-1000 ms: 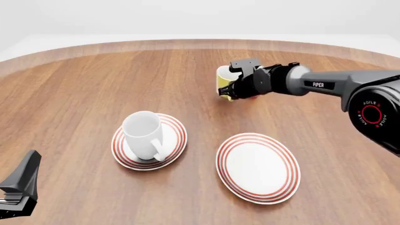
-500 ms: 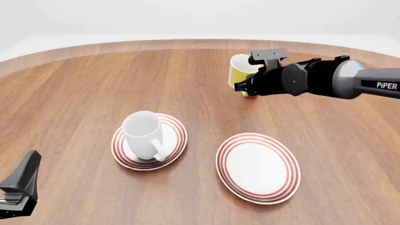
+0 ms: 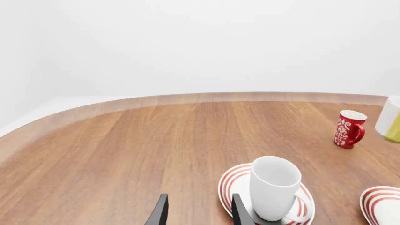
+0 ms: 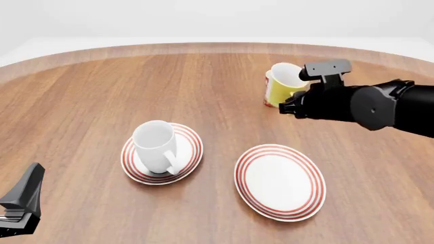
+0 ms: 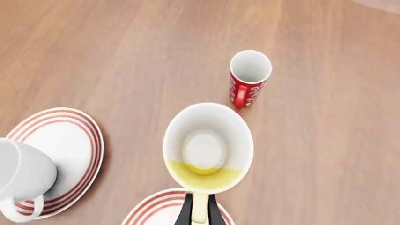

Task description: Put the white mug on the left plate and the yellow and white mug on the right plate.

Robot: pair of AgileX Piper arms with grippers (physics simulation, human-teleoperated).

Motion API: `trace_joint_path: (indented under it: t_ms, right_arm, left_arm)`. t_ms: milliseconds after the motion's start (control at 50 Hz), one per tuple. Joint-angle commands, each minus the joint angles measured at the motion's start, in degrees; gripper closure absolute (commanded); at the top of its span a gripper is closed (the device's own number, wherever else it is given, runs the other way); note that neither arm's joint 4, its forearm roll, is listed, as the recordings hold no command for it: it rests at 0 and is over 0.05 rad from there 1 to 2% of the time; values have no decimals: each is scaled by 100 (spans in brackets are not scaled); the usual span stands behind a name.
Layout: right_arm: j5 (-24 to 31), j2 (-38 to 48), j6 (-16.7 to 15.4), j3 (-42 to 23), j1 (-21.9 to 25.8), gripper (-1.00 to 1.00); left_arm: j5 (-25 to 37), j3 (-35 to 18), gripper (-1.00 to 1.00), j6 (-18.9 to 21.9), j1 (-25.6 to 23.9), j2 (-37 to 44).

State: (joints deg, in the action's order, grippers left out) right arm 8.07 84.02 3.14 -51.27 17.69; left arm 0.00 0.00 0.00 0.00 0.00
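The left gripper [image 4: 20,203] sits low at the near left corner of the table [image 4: 81,96], well apart from everything; its wrist view shows the two fingers [image 3: 159,213] spread with nothing between them. Just beyond it in that view, the white mug [image 4: 154,147] stands upright on the left plate [image 4: 192,136], handle toward the camera side. To the right, the right plate [image 4: 279,181] lies bare.

Farther back, the right arm reaches in from the right, its dark forearm roughly level over the table. The right gripper [image 5: 199,212] is pinching the handle of the yellow and white mug [image 4: 283,84], which hangs above the wood, mouth tilted up toward the camera.

The right wrist view looks straight down into that mug's white interior, with the rim of the right plate below. It also shows a red patterned cup [image 5: 248,78] standing beyond; in the front view this cup is almost wholly hidden behind the mug.
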Motion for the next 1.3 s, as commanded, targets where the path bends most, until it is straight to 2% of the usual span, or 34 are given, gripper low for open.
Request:
trace_joint_path:
  t_ms: [20, 180, 380, 620, 1100, 1300]
  right_arm:
    - [85, -834, -39, 687, -103, 100]
    - [284, -1528, -117, 1220, -136, 100]
    - [541, -2126, -151, 1572, -97, 100]
    - [378, -2179, -169, 1991, -35, 100]
    - [209, -2209, -218, 2429, 54, 100]
    - [372, -2397, -202, 2482, 161, 100]
  left_arm:
    - [0, 0, -100, 0, 0, 0]
    - [0, 0, -100, 0, 0, 0]
    - [0, 0, -100, 0, 0, 0]
    - [0, 0, -100, 0, 0, 0]
    - [0, 0, -100, 0, 0, 0]
    - [0, 0, -100, 0, 0, 0]
